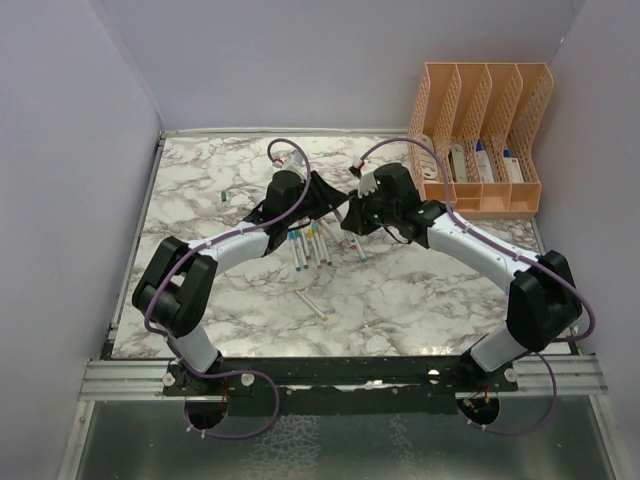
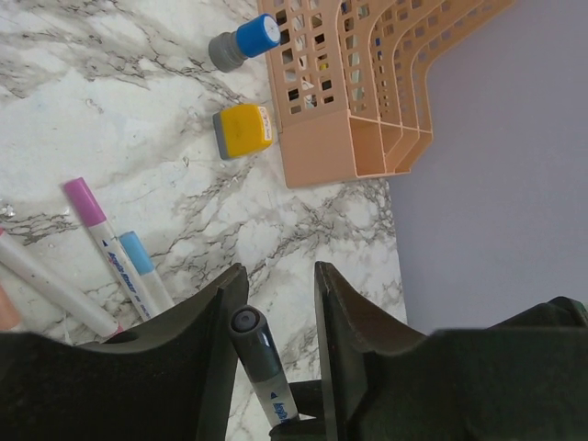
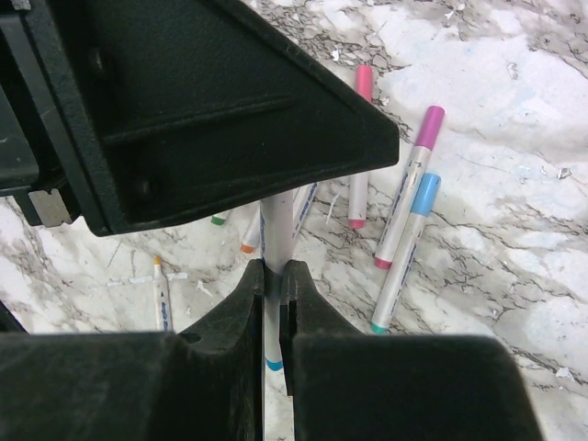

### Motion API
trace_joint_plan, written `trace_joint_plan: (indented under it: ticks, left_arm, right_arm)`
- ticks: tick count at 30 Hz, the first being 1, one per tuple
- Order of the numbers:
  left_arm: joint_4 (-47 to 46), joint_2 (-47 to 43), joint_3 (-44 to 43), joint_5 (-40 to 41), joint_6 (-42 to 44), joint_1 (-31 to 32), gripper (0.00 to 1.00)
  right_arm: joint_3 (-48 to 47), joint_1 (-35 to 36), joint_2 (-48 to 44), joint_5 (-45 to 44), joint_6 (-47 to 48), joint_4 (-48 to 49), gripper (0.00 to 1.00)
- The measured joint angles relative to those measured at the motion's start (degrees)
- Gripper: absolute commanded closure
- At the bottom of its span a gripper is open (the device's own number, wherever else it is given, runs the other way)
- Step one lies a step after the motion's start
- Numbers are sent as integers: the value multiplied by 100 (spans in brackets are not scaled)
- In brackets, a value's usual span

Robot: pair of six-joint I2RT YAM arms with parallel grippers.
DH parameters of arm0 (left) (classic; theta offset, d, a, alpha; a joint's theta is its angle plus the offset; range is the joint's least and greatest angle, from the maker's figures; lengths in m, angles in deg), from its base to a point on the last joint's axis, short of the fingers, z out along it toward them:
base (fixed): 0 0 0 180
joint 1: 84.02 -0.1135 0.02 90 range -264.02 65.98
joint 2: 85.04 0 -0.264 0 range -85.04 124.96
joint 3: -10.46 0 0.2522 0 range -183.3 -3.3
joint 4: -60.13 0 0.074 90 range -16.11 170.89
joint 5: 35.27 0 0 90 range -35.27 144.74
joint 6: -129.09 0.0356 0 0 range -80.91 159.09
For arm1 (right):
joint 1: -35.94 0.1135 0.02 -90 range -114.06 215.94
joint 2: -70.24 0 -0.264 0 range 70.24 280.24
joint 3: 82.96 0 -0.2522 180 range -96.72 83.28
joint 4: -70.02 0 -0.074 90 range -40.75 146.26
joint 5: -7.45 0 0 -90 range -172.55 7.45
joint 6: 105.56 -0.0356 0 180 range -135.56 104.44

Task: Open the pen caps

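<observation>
My right gripper (image 3: 274,276) is shut on the white barrel of a pen (image 3: 276,230), whose blue end (image 3: 274,365) shows below the fingers. The pen's other end carries a dark grey cap (image 2: 243,323). That cap sits between my left gripper's (image 2: 277,274) jaws, which stand apart, and it leans against one finger. The two grippers meet above mid-table, the left (image 1: 330,198) beside the right (image 1: 352,218). Several capped pens (image 1: 312,243) lie below them. One pen (image 1: 312,303) lies nearer, and a small green cap (image 1: 224,193) lies far left.
A peach file organiser (image 1: 480,140) stands at the back right and shows in the left wrist view (image 2: 349,101). Beside it are a stubby blue stamp (image 2: 243,41) and a yellow one (image 2: 243,130). A yellow-tipped pen (image 3: 161,294) lies apart. Walls enclose the table.
</observation>
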Motion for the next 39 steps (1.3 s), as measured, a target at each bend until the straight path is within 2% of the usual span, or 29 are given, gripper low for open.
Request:
trace_joint_plan:
  ticks: [6, 10, 13, 14, 15, 17, 19, 21, 28, 32, 39]
  left_arm:
    - [-39, 0, 4, 2, -13, -2, 82]
    - [-120, 0, 26, -11, -52, 0, 100]
    - [-127, 0, 31, -22, -74, 4, 100]
    - [-129, 0, 37, -24, -74, 4, 100]
    - [-127, 0, 39, -24, -76, 4, 100]
    - [-142, 0, 50, -26, -81, 4, 100]
    - [-162, 0, 61, -26, -92, 9, 100]
    - [-164, 0, 83, -28, -92, 9, 100]
    - [-162, 0, 96, -44, -92, 157, 100]
    - [-186, 0, 96, -42, -96, 286, 100]
    - [-256, 0, 96, -24, -129, 299, 100]
  right_arm:
    - [0, 0, -28, 28, -2, 4, 99]
    - [9, 0, -66, 26, -2, 4, 99]
    - [22, 0, -68, 28, -2, 9, 99]
    - [24, 0, -68, 26, -2, 9, 93]
    - [24, 2, -68, 26, -2, 7, 82]
    - [26, 2, -70, 28, -35, 7, 54]
    - [26, 4, -70, 31, -70, 11, 41]
    - [26, 4, -72, 33, -39, 20, 38]
    - [22, 4, -61, 46, -66, 63, 41]
    - [0, 4, 35, 98, -85, 79, 51]
    - [-2, 4, 120, 144, -153, 94, 79]
